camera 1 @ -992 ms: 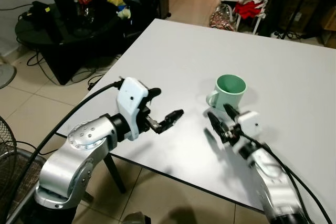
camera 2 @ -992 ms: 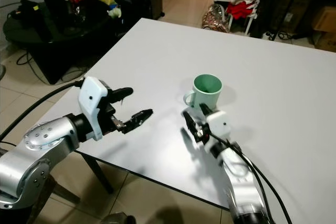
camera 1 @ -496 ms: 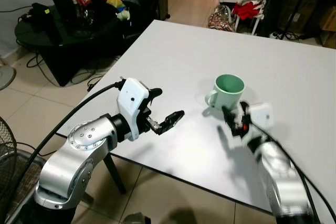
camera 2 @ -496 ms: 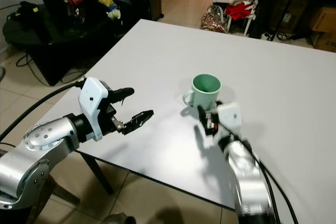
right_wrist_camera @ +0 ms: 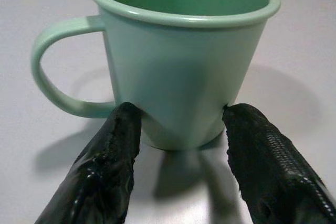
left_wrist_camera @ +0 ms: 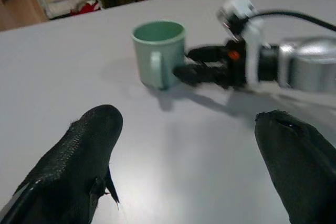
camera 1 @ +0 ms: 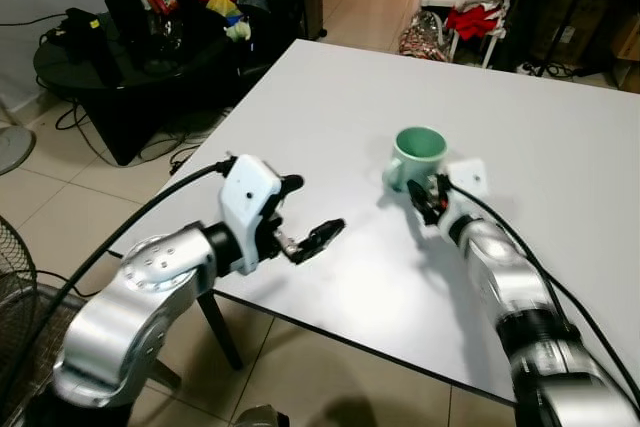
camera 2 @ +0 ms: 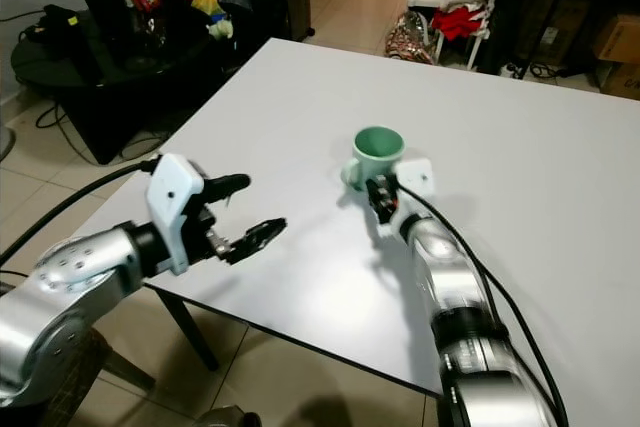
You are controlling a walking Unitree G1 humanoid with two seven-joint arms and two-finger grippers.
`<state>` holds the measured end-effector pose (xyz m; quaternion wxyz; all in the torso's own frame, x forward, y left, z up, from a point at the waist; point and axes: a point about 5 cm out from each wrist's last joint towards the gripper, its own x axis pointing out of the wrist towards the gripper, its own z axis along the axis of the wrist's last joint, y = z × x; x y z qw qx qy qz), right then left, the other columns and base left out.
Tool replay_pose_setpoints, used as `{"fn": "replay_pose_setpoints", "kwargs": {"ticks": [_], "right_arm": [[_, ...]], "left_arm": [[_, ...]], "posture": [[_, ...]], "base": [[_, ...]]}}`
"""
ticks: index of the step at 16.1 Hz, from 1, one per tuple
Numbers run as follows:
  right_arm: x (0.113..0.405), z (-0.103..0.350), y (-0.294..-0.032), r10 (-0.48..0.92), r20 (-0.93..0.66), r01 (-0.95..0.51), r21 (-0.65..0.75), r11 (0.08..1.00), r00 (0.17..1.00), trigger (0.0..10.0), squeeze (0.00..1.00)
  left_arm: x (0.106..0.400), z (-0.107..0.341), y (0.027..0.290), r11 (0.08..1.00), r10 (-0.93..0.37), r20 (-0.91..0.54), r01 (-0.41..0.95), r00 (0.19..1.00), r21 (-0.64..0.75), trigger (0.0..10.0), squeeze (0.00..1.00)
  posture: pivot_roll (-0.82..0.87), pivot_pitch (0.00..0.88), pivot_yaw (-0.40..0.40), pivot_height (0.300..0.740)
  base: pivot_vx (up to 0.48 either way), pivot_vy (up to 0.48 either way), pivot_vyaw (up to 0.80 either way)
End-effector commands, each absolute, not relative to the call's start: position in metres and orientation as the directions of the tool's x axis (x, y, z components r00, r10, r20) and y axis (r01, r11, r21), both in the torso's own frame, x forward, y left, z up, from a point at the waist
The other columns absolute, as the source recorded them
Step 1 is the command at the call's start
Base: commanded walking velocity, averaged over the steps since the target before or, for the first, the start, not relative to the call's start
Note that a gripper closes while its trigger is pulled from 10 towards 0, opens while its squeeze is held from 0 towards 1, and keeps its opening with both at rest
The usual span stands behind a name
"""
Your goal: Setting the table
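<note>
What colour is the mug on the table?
Pale mint green mug, clearest in the right wrist view.

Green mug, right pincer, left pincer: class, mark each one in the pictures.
green mug (right_wrist_camera: 184,85), right wrist view, on its front wall.
right pincer (camera 1: 428,197), left eye view, between its fingertips beside the mug.
left pincer (camera 2: 248,212), right eye view, in the gap between its open fingers.

Mint-green mug (camera 1: 417,153): upright, empty, handle toward robot's left, standing on white table (camera 1: 330,97).

White table (camera 1: 330,97), a single upright green mug (camera 1: 416,156) toward its middle.
</note>
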<state>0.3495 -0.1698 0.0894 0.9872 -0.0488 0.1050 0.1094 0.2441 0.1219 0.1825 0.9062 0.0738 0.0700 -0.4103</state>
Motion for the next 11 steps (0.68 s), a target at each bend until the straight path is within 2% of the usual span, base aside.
{"fn": "replay_pose_setpoints", "kwargs": {"ticks": [1, 4, 7, 8, 10, 11], "right_arm": [[0.359, 0.097, -0.168, 0.204, -0.204, -0.225, -0.088, 0.970, 0.958, 10.0, 0.00], [0.365, 0.105, -0.162, 0.215, -0.177, -0.231, -0.074, 0.970, 0.960, 10.0, 0.00], [0.354, 0.100, -0.163, 0.263, -0.154, -0.277, -0.077, 0.958, 0.952, 10.0, 0.00], [0.344, 0.100, -0.171, 0.242, -0.137, -0.253, -0.070, 0.965, 0.961, 10.0, 0.00], [0.304, 0.108, -0.184, 0.188, -0.089, -0.193, -0.050, 0.980, 0.978, 10.0, 0.00], [0.290, 0.113, -0.188, 0.159, -0.068, -0.161, -0.034, 0.986, 0.985, 10.0, 0.00]], "left_arm": [[0.240, 0.185, 0.127, 0.653, -0.728, -0.205, 0.753, 0.654, 0.083, 10.0, 0.00], [0.236, 0.185, 0.128, 0.656, -0.725, -0.208, 0.750, 0.657, 0.080, 10.0, 0.00], [0.239, 0.185, 0.124, 0.681, -0.710, -0.186, 0.729, 0.679, 0.059, 10.0, 0.00], [0.244, 0.185, 0.123, 0.713, -0.683, -0.169, 0.699, 0.710, 0.054, 10.0, 0.00], [0.257, 0.184, 0.119, 0.765, -0.628, -0.123, 0.639, 0.768, 0.082, 10.0, 0.00], [0.263, 0.181, 0.122, 0.800, -0.582, -0.120, 0.593, 0.804, 0.092, 10.0, 0.34]], "posture": [[0.16, 0.045, 0.076, 0.740], [0.16, 0.036, 0.067, 0.740], [0.12, 0.000, 0.048, 0.740], [0.10, 0.000, 0.047, 0.740], [0.06, 0.000, 0.061, 0.740], [0.03, 0.000, 0.076, 0.740]], "base": [[0.000, 0.000, 0.00], [0.000, 0.000, 0.00], [0.000, 0.000, 0.00], [0.000, 0.000, 0.00], [0.000, 0.000, 0.00], [0.000, 0.000, 0.00]]}}
